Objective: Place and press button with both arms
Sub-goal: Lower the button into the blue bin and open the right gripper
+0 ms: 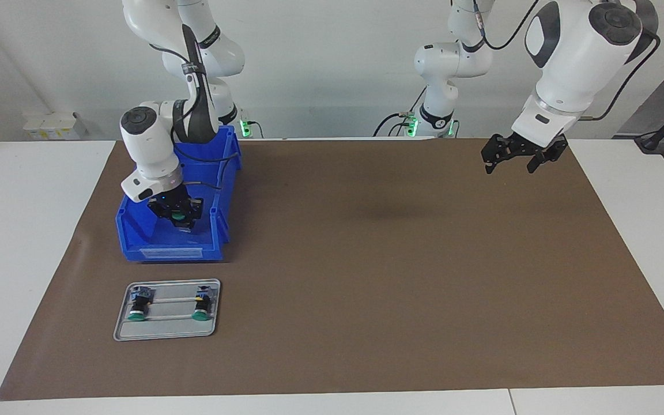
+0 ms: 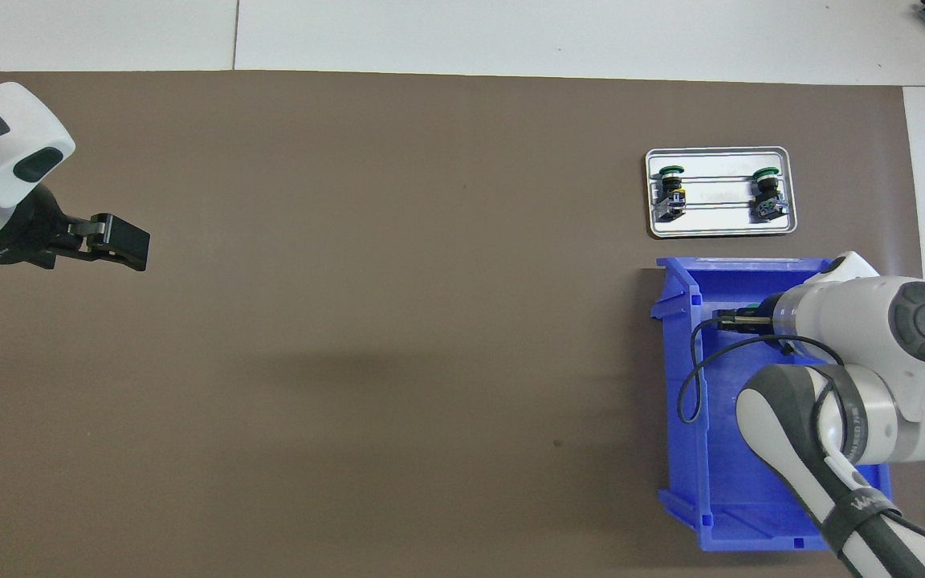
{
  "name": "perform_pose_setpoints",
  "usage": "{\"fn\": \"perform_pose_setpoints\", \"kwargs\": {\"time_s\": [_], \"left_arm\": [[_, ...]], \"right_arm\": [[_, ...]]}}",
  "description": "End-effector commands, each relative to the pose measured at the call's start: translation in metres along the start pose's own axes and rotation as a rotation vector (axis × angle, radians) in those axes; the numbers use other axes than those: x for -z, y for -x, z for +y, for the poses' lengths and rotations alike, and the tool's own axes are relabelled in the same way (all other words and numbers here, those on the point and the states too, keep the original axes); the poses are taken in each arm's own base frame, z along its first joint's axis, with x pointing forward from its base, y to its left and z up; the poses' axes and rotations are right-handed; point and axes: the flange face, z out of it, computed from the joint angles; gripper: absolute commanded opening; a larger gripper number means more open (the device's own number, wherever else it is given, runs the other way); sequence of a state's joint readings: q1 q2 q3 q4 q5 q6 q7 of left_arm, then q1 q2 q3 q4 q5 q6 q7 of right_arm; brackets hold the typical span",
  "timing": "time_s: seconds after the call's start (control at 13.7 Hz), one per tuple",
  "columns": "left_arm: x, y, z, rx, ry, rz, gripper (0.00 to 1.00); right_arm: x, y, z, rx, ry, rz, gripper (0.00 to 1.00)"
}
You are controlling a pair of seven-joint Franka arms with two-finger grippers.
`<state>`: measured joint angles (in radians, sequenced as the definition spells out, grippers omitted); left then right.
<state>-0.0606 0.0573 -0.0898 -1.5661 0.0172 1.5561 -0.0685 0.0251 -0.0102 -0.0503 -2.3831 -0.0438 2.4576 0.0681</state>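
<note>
My right gripper reaches down into the blue bin at the right arm's end of the table. It is shut on a green-capped button. In the overhead view the right gripper shows inside the bin, with a bit of the green cap beside the wrist. Two more buttons lie on a grey metal tray. My left gripper hangs open and empty over the mat at the left arm's end, and it also shows in the overhead view.
The tray with its two buttons lies just farther from the robots than the bin. A brown mat covers the table's middle. White table surface borders it.
</note>
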Motion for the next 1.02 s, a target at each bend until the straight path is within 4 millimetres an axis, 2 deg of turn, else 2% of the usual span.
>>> {"fn": "perform_pose_setpoints", "kwargs": {"time_s": [0.0,0.07,0.22,0.29,0.36,0.44,0.58,0.73,0.95], "left_arm": [[0.001,0.009,-0.003,0.001,-0.019,0.007,1.0],[0.001,0.009,-0.003,0.001,-0.019,0.007,1.0],[0.001,0.009,-0.003,0.001,-0.019,0.007,1.0],[0.001,0.009,-0.003,0.001,-0.019,0.007,1.0],[0.001,0.009,-0.003,0.001,-0.019,0.007,1.0],[0.0,0.008,-0.003,0.001,-0.019,0.006,1.0],[0.001,0.009,-0.003,0.001,-0.019,0.007,1.0],[0.0,0.008,-0.003,0.001,-0.019,0.006,1.0],[0.0,0.008,-0.003,0.001,-0.019,0.006,1.0]], "right_arm": [[-0.005,0.004,0.006,0.003,-0.018,0.008,0.33],[-0.006,0.004,0.007,0.0,-0.018,0.006,0.38],[-0.006,0.004,0.006,0.0,-0.018,0.005,0.55],[-0.006,0.004,0.005,-0.009,-0.019,0.005,0.67],[-0.007,0.004,0.005,-0.011,-0.019,0.003,0.86],[-0.007,0.003,0.004,-0.011,-0.019,0.003,0.99],[-0.001,-0.002,-0.001,-0.008,-0.021,0.014,0.99],[0.029,-0.017,-0.005,-0.044,-0.024,0.041,1.0],[0.086,-0.044,-0.007,-0.056,-0.021,0.006,1.0]]}}
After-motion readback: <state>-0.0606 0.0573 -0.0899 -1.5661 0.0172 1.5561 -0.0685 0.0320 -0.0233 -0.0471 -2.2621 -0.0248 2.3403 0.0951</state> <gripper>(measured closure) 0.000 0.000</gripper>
